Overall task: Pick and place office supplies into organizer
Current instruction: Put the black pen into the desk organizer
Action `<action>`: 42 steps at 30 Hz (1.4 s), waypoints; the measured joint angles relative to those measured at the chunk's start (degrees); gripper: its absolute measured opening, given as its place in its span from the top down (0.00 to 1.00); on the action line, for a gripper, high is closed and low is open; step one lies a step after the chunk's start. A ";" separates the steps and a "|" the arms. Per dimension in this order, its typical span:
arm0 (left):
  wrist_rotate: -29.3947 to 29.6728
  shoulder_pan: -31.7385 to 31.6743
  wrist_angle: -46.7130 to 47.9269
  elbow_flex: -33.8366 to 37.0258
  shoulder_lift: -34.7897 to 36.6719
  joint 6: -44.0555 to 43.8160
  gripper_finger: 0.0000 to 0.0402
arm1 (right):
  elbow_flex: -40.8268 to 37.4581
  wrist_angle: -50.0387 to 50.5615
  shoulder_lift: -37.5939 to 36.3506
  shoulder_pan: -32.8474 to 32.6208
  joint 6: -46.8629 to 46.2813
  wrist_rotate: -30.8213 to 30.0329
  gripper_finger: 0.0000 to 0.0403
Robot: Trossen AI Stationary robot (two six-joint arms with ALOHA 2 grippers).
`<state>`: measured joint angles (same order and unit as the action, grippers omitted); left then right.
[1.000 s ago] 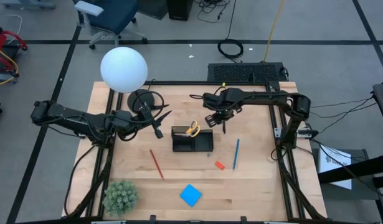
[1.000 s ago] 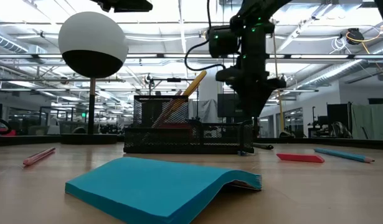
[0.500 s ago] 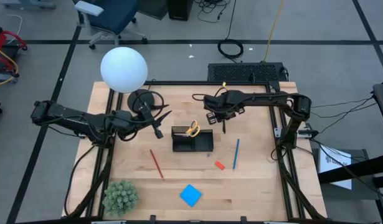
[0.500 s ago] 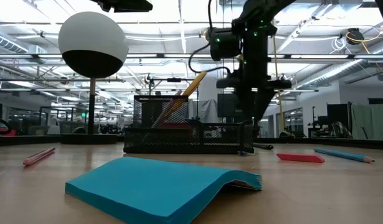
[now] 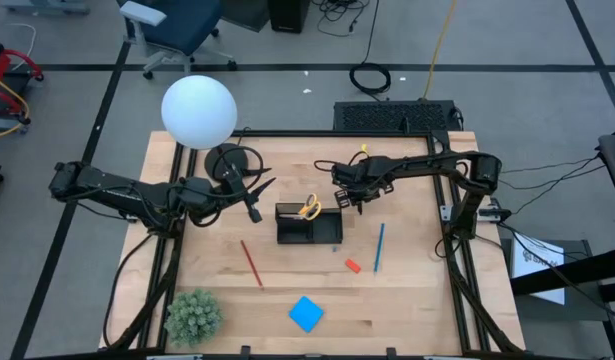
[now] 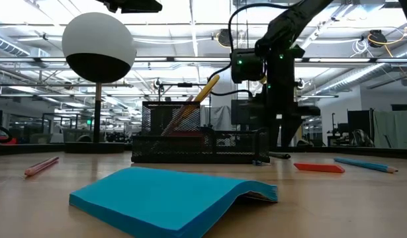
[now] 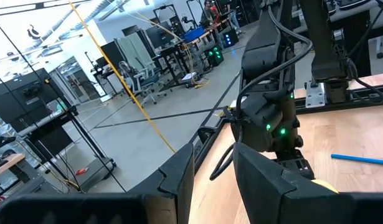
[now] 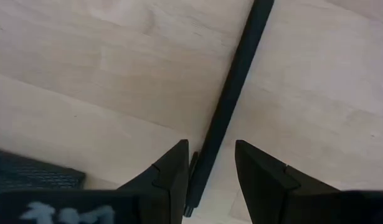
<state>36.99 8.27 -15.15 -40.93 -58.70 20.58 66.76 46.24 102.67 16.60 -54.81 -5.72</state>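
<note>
From above I see the organizer [image 5: 309,226], a black mesh rectangle on the pale plank table [image 5: 417,290], with the yellow-handled scissors [image 5: 309,207] standing in its narrow compartment. The right gripper [image 5: 353,197] is low just past the organizer's right end; the left gripper [image 5: 249,207] waits beyond its left end, near the lamp base [image 5: 227,160]. In front of the organizer lie a red pencil [image 5: 251,262], a small orange-red eraser [image 5: 353,265], a blue pen [image 5: 378,247] and a square blue note pad [image 5: 306,313].

At table height the note pad [image 6: 170,198] shows a soft, curling cover, and the organizer [image 6: 196,137] reads as wire mesh. I can read no labels.

In the left wrist view, the left gripper's fingers [image 7: 266,180] stand apart with nothing between them.

From the right wrist, a slim matte black pen [image 8: 228,102] lies flat on the wood, one end between the parted fingers [image 8: 169,171]; I cannot tell whether they touch it.
</note>
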 joint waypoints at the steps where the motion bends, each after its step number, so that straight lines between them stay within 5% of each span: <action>1: 0.00 0.00 -0.01 0.00 0.00 0.00 0.70 | -0.30 -0.36 0.00 -0.02 -0.04 -0.06 0.69; 16: 0.00 0.01 -0.01 0.00 0.00 0.02 0.70 | -2.33 -4.70 4.56 -0.18 1.49 2.52 0.70; 28: 0.00 0.01 -0.01 0.00 0.00 0.00 0.70 | -2.44 -5.16 4.55 -0.20 3.68 3.08 0.96; 42: 0.00 0.02 -0.01 0.00 0.00 0.00 0.70 | -2.49 -5.12 4.61 -0.07 8.88 4.07 0.97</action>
<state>36.99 8.29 -15.16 -40.93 -58.70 20.58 64.27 41.12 107.28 16.53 -45.93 -1.65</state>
